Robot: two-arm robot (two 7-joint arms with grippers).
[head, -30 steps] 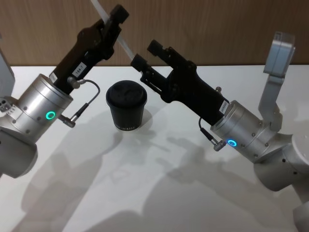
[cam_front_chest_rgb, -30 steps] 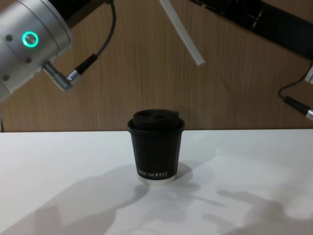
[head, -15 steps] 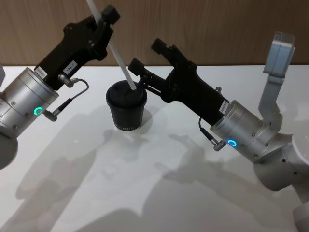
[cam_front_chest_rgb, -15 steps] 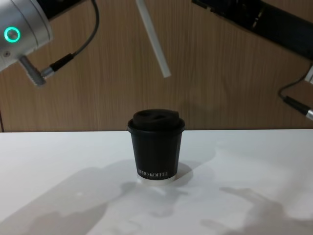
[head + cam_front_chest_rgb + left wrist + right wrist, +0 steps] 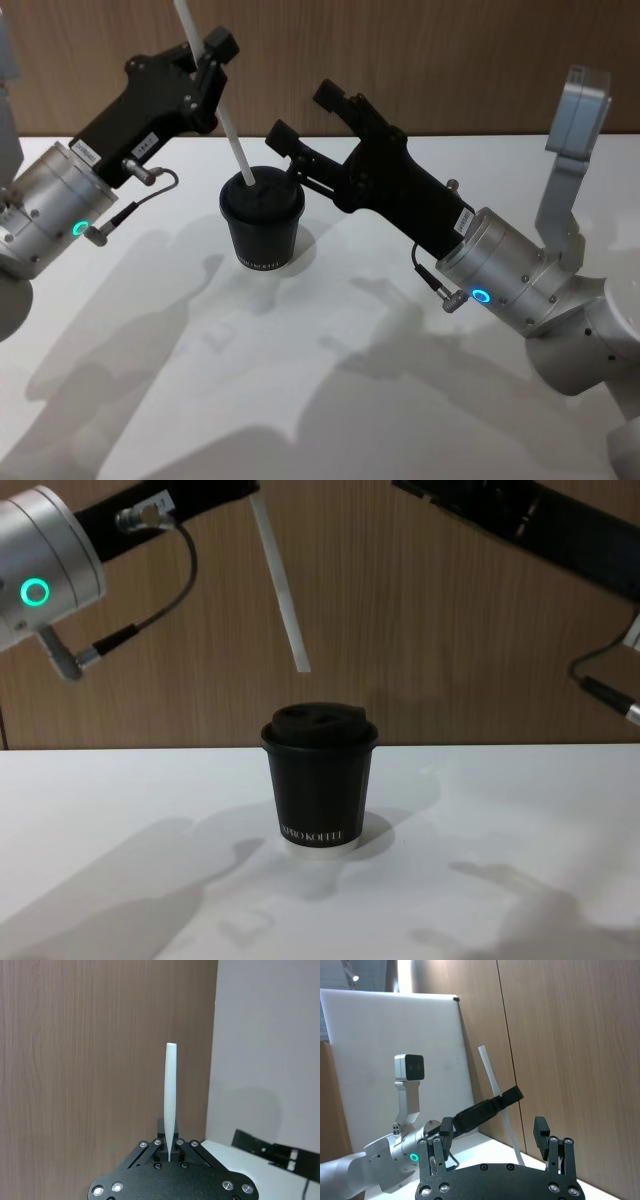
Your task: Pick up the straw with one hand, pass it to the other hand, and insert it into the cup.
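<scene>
The black lidded cup (image 5: 262, 222) (image 5: 320, 780) stands on the white table. My left gripper (image 5: 210, 58) is shut on the white straw (image 5: 235, 140) (image 5: 280, 590), up and to the left of the cup. The straw slants down, and its lower end hangs a little above the lid, apart from it. In the left wrist view the straw (image 5: 171, 1100) sticks out from between the shut fingers (image 5: 159, 1143). My right gripper (image 5: 305, 112) (image 5: 492, 1129) is open, in the air just right of the cup, holding nothing. It faces the straw (image 5: 492, 1085) and the left gripper (image 5: 487, 1107).
A wood-panelled wall (image 5: 450, 640) rises right behind the table (image 5: 300, 380). A grey robot link (image 5: 570, 140) stands upright at the far right. Bare table surface lies in front of the cup.
The left gripper has swung the straw more upright and lower, bringing its lower end down to just over the cup's lid. The right arm has stayed put, open.
</scene>
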